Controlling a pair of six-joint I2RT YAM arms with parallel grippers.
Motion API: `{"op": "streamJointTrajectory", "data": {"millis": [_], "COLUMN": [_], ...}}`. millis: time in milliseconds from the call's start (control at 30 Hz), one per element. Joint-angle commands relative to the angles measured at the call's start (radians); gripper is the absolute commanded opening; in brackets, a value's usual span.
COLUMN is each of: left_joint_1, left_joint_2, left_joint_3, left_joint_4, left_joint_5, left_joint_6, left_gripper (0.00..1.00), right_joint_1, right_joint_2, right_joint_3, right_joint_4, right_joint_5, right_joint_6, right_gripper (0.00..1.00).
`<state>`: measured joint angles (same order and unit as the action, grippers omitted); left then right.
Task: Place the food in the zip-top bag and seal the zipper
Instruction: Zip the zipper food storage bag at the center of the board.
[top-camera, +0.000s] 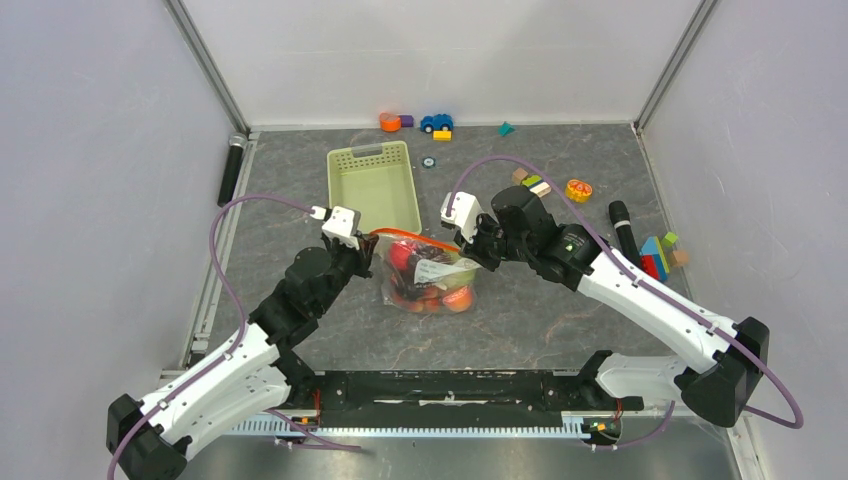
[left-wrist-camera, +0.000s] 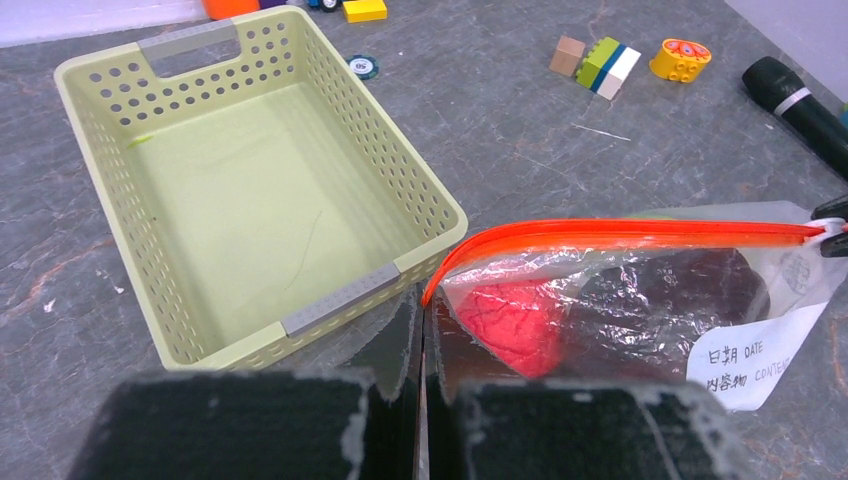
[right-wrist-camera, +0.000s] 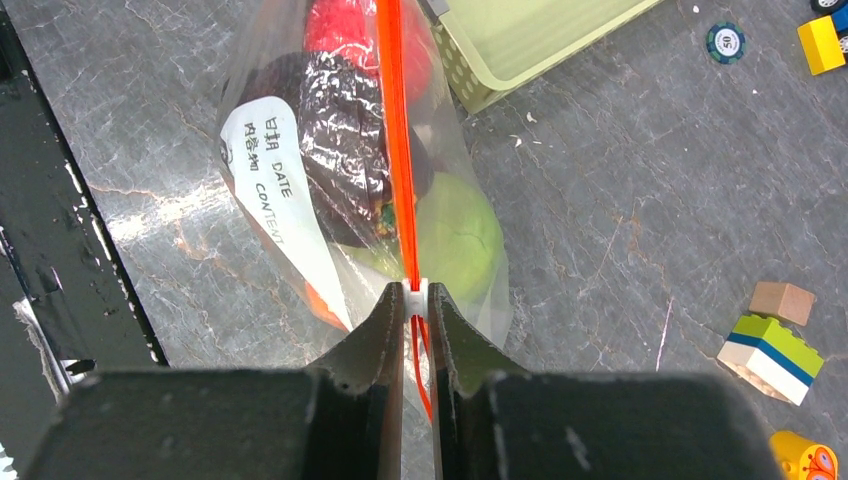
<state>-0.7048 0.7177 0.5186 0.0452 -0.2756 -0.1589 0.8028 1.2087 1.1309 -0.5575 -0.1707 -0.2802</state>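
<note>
1. Top view: grey marbled worktop (top-camera: 520, 320). 2 robot arms reach in from the near edge, w/ the zip-top bag (top-camera: 432, 272) held btw them at centre.
2. Bag sits just near of a pale green slotted basket (top-camera: 336, 190), by the basket's near-right corner.
3. Food (top-camera: 428, 285) is inside the bag: red strawberry pieces, a dark purple piece, a green cabbage (right-wrist-camera: 455, 235), sth orange low down.
4. White label (right-wrist-camera: 275, 190) w/ printed writing on the bag's near side.
5. Left fingers (left-wrist-camera: 392, 345) are closed, pinching the left end of the zipper at the bag's left corner.
6. Right fingers (right-wrist-camera: 372, 335) are closed on the small white slider (right-wrist-camera: 417, 292) at the zipper's right end.
7. Zipper shows as one thin orange-red line, pulled straight btw the 2 grips.
8. Toy blocks (top-camera: 535, 183) lie far right on the worktop, well apart from the bag. A blue toy car (top-camera: 436, 122) sits by the far wall.
</note>
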Motion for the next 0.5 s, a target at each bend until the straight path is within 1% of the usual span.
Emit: {"op": "streamJointTrajectory", "data": {"millis": [0,467], "left_joint_1": [0.011,0.011], "left_joint_2": [-0.025,-0.030], "left_joint_3": [0.035,0.034], "left_joint_4": [0.024,0.018], "left_joint_5": [-0.105,-0.182], "left_joint_6": [0.033,0.031], "left_gripper": [0.02,0.02], "right_joint_1": [-0.008,-0.007], "right_joint_2": [-0.021,-0.048], "right_joint_3": [-0.011,-0.038], "right_joint_4": [-0.030,-0.034], "right_joint_5": [0.043,0.077], "right_joint_6": [0.013,0.036], "right_gripper": [0.00,0.00]}}
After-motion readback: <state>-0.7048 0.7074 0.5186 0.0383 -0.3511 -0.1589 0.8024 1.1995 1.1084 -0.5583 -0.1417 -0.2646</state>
